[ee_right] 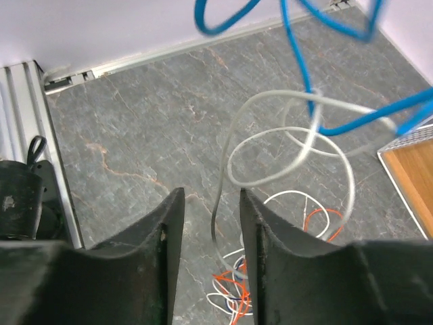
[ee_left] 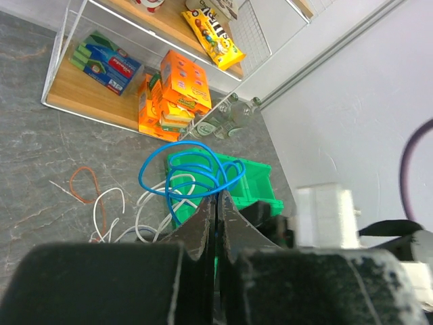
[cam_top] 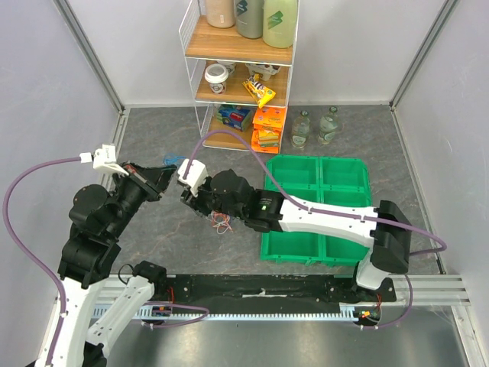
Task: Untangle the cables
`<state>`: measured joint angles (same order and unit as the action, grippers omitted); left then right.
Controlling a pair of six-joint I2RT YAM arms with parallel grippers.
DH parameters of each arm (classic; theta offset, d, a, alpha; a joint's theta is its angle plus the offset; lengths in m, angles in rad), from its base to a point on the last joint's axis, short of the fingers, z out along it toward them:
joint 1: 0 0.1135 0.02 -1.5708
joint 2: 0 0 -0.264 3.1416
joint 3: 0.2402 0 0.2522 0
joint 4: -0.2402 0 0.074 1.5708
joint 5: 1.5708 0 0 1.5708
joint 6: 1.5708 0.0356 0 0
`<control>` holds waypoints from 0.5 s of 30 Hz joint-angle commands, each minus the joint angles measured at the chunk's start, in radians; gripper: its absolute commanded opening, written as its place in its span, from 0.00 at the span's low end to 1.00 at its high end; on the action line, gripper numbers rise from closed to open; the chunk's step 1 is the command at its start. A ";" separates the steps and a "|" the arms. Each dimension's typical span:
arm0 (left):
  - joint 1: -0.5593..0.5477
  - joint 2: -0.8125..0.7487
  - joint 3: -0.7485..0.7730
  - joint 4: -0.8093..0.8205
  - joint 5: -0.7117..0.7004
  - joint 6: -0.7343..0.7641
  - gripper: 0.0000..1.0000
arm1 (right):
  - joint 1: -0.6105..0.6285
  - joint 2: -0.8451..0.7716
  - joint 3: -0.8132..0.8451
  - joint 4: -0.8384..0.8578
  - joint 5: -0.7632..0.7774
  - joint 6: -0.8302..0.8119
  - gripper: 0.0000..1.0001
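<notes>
My left gripper (cam_top: 163, 176) (ee_left: 218, 195) is shut on a blue cable (ee_left: 190, 168) and holds its coil up off the table; the coil also shows in the top view (cam_top: 173, 160). A pale grey-white cable (ee_right: 291, 145) hangs looped from the blue cable (ee_right: 302, 47). The side of its loop drops between the open jaws of my right gripper (cam_top: 189, 200) (ee_right: 212, 193), untouched by either finger. A small tangle of white, orange and dark cables (cam_top: 222, 223) (ee_right: 238, 292) lies on the table below. More white loops (ee_left: 122, 211) and an orange loop (ee_left: 84, 183) lie flat.
A green divided bin (cam_top: 317, 208) sits right of the tangle, under the right arm. A wire shelf (cam_top: 238, 84) with orange boxes (cam_top: 269, 128) and snacks stands at the back. Two bottles (cam_top: 315, 127) stand beside it. Grey walls close both sides.
</notes>
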<state>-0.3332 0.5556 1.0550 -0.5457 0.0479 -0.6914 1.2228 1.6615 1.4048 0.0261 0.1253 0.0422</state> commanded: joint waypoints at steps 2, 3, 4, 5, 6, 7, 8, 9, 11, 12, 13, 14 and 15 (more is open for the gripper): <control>0.003 0.000 0.017 0.024 0.015 -0.030 0.02 | 0.006 0.021 0.017 0.048 0.017 0.027 0.25; 0.003 -0.002 0.013 0.023 0.007 -0.027 0.02 | 0.006 0.008 0.010 0.049 0.007 0.034 0.15; 0.003 -0.005 0.010 0.024 -0.011 -0.020 0.02 | 0.007 -0.012 -0.003 0.049 -0.001 0.047 0.04; 0.003 -0.005 0.005 0.021 -0.034 -0.013 0.02 | 0.007 -0.035 -0.021 0.052 -0.003 0.059 0.00; 0.003 -0.009 0.005 0.012 -0.084 -0.002 0.02 | 0.007 -0.060 -0.045 0.060 -0.006 0.076 0.00; 0.003 -0.014 0.005 -0.006 -0.165 0.004 0.01 | 0.007 -0.095 -0.078 0.078 -0.003 0.102 0.00; 0.003 -0.019 0.000 -0.022 -0.236 0.012 0.02 | 0.007 -0.126 -0.108 0.096 0.003 0.123 0.00; 0.003 -0.029 -0.010 -0.028 -0.297 0.024 0.02 | 0.007 -0.162 -0.143 0.119 0.016 0.143 0.00; 0.003 -0.054 -0.042 -0.033 -0.429 0.038 0.02 | 0.007 -0.227 -0.188 0.146 0.052 0.188 0.00; 0.003 -0.068 -0.062 -0.033 -0.491 0.041 0.02 | 0.007 -0.261 -0.200 0.152 0.077 0.206 0.00; 0.005 -0.085 -0.084 -0.031 -0.537 0.050 0.02 | 0.006 -0.287 -0.207 0.158 0.095 0.223 0.00; 0.003 -0.100 -0.102 -0.023 -0.566 0.061 0.02 | 0.004 -0.313 -0.208 0.164 0.115 0.237 0.00; 0.005 -0.112 -0.127 -0.016 -0.583 0.069 0.02 | 0.001 -0.334 -0.202 0.172 0.129 0.252 0.00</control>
<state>-0.3332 0.4892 0.9924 -0.5678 -0.2916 -0.6804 1.2266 1.4475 1.1995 0.0772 0.1669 0.1986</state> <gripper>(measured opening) 0.025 0.011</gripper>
